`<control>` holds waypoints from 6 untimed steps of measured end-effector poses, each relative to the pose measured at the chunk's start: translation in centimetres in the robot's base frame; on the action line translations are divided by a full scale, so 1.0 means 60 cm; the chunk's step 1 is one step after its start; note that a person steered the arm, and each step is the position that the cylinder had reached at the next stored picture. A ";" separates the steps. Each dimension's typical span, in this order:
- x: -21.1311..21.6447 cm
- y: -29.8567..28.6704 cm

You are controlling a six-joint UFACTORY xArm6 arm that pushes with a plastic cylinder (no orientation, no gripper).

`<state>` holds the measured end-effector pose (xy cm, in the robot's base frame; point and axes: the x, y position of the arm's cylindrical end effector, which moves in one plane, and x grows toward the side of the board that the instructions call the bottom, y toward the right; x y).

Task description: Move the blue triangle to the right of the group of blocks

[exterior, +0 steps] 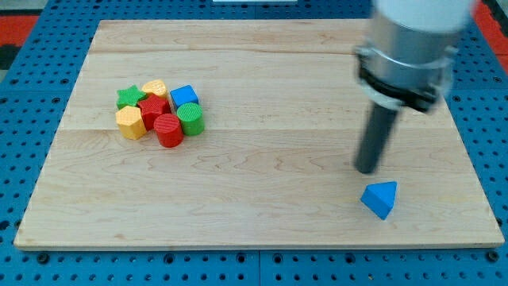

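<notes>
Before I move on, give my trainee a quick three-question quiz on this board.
1. True or false: my tip touches the blue triangle.
2. Which block of the group lies nearest the view's right: A) green star, B) blue cube, C) yellow hexagon?
3. How many red blocks sit in the group?

Key: 1. False: the tip stands just above and left of the triangle in the view, a small gap between. 2. B. 3. Two: the red block and the red cylinder.
</notes>
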<state>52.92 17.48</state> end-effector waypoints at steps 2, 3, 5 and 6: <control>0.026 0.046; 0.057 0.107; 0.083 0.041; 0.070 -0.054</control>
<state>57.11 14.27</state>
